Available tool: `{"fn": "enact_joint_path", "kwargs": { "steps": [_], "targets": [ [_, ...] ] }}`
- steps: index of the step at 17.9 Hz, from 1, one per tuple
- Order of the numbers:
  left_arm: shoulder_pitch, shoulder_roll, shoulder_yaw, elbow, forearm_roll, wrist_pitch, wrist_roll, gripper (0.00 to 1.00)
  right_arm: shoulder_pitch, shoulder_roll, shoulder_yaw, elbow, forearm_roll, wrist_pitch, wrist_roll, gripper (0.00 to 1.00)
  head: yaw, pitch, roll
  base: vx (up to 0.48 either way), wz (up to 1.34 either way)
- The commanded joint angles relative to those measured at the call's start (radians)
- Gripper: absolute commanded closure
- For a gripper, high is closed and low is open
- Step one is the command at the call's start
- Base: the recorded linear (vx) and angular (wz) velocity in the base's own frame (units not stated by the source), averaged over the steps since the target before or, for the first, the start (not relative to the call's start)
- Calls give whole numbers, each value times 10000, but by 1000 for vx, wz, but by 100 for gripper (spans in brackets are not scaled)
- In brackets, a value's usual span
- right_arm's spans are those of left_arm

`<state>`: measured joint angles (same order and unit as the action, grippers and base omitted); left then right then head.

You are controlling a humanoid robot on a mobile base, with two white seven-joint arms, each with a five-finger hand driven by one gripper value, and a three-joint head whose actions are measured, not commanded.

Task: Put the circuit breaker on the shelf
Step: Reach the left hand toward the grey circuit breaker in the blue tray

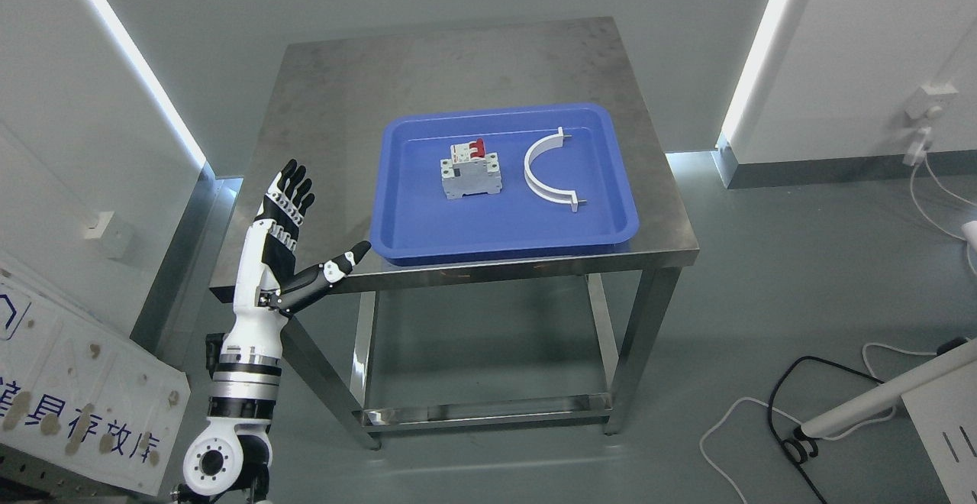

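Observation:
A grey circuit breaker (471, 172) with red switches lies in the blue tray (504, 240), left of the tray's middle. My left hand (305, 218) is raised over the table's front-left corner, well left of the tray, fingers spread, thumb pointing toward the tray's near-left corner, holding nothing. The right arm does not show. No shelf is visible.
A white curved bracket (548, 170) lies in the tray to the right of the breaker. The tray sits on a steel table (343, 92) with bare metal behind and to its left. Cables (794, 412) trail on the floor at lower right; a white board (69, 397) leans at lower left.

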<state>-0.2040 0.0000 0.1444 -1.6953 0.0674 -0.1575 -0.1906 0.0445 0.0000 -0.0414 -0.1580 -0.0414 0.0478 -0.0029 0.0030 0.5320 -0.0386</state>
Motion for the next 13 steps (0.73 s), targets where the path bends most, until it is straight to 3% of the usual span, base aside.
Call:
{"fn": "enact_joint_path", "kwargs": {
  "steps": [1,6,13],
  "targets": [
    [15,175,-324,2,1,-51,-27,0,0,-175,0,0,0,-2,-1,0,0,0,0,0,0],
    [-1253,175,-614,414,-166,41,-408,0,0,-175,0,0,0,-2,-1,0,0,0,0,0,0],
    [-4829,1486,-1933,2865,-4346,1250,-3719,0,0,-175,0,0,0,-2,-1,0,0,0,0,0,0]
  ]
}}
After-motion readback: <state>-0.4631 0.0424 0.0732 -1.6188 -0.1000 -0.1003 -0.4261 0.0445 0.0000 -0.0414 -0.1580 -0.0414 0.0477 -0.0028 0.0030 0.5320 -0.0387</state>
